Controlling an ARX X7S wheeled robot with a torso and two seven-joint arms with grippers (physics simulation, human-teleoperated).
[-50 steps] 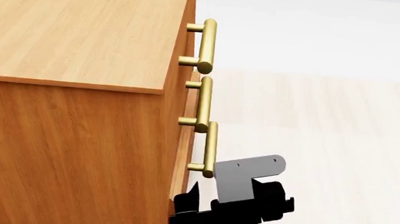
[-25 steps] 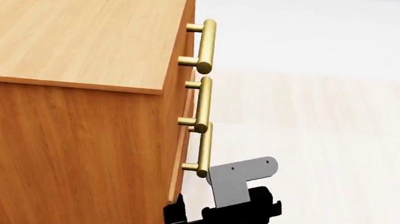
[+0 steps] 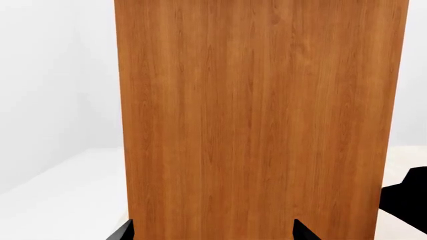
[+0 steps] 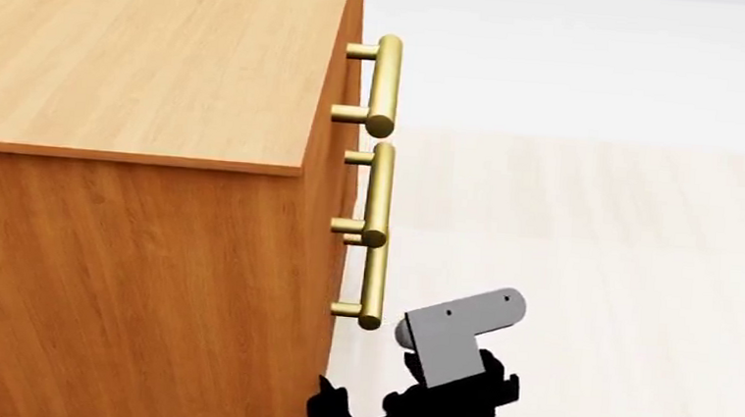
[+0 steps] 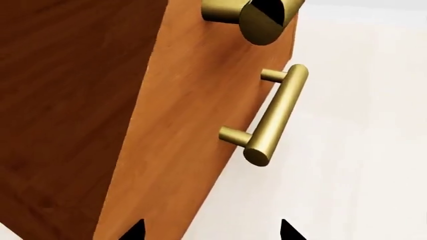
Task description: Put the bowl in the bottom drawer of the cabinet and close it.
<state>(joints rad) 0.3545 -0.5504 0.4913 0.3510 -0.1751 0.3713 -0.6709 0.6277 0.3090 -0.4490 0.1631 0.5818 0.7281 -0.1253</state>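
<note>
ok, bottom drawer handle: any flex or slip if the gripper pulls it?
Probably stiff: the bottom drawer handle is a thick brass bar on two posts. Its smooth round surface may let fingers slide along it. The cabinet looks boxy and wide, so tipping seems unlikely.

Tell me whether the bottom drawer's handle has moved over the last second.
Yes. In the head view the bottom handle has drawn in toward the cabinet and now lines up under the middle handle; it stuck out farther before.

bottom drawer point(image 4: 340, 295): pushed in since a second ago; its handle point(image 4: 370, 282) now sits under the handle above
right gripper point(image 4: 398, 407): shifted closer to the cabinet point(image 4: 140, 153), lower in the head view
</note>
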